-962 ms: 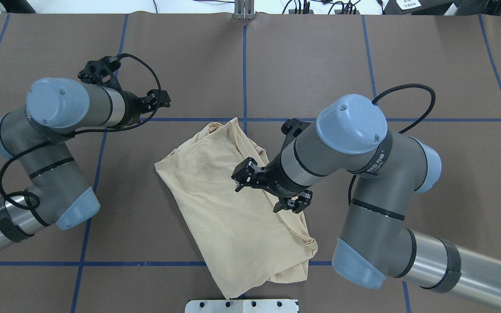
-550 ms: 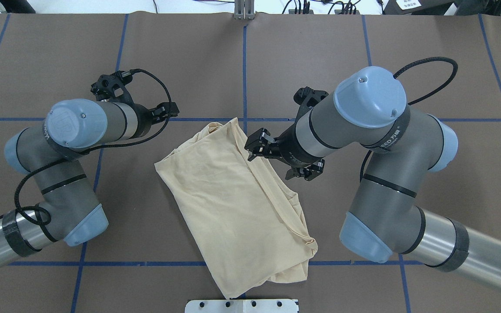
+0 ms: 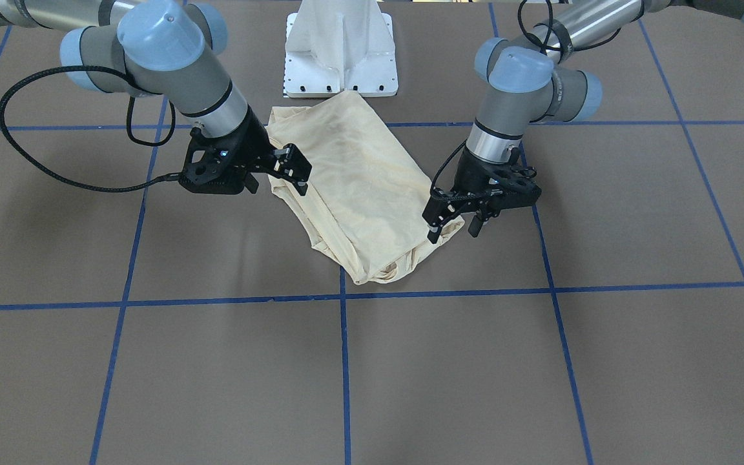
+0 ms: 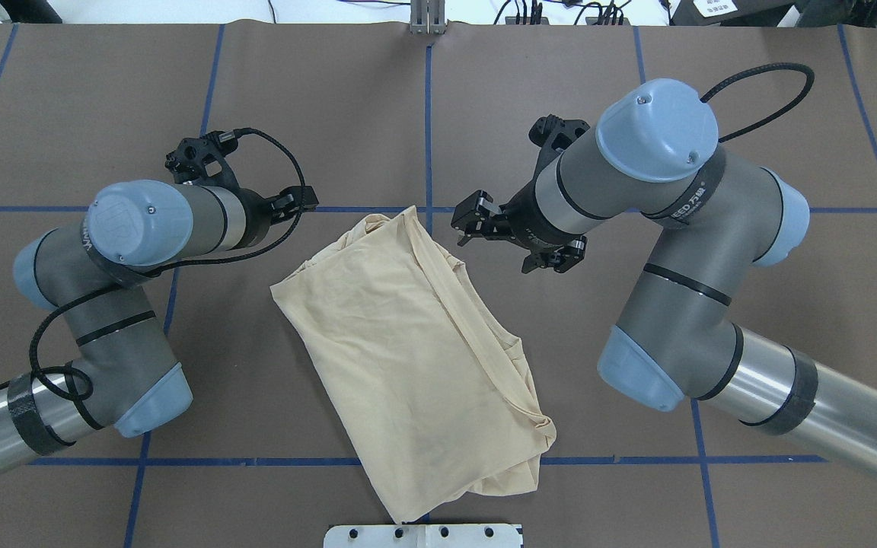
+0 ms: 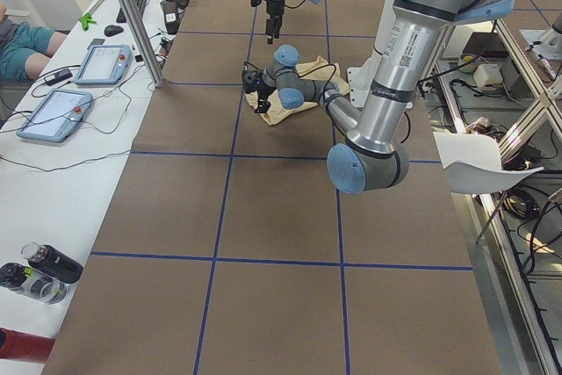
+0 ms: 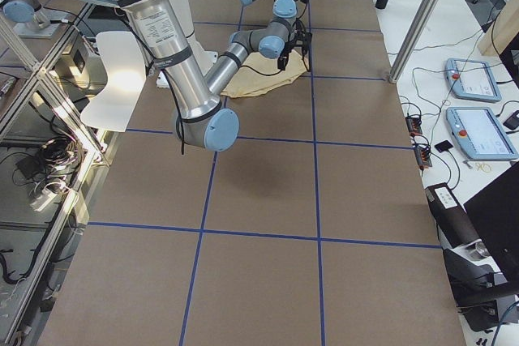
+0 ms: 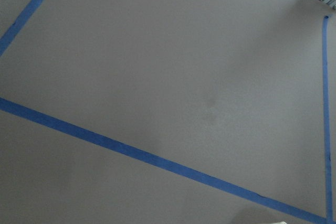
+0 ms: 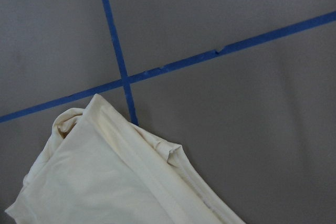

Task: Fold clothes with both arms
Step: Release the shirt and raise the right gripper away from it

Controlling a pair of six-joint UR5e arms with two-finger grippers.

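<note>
Front-facing view: T-shirt [image 3: 359, 187], folded to a long diagonal bundle, flat on the table [image 3: 217, 374] near the centre. The right gripper [image 3: 294, 174], jaws apart and empty, is at its 9 o'clock edge. The left gripper [image 3: 454, 227], jaws apart and empty, is at its 4 o'clock. Overhead view: the right gripper has quit the cloth's middle for its 1 o'clock; the left has drawn closer at 11 o'clock; the shirt is unmoved. Right wrist view: shirt corner at 7 o'clock. Judgement: one fold laid, and both arms are lining up for the next.

Brown surface [image 4: 332, 99], gridded in blue tape [image 4: 428, 114]. Along its far side, a white bench [image 5: 53, 173] holds two tablets [image 5: 107, 63] and bottles [image 5: 53, 263]; a white chair [image 6: 122, 79] stands on the near side.
</note>
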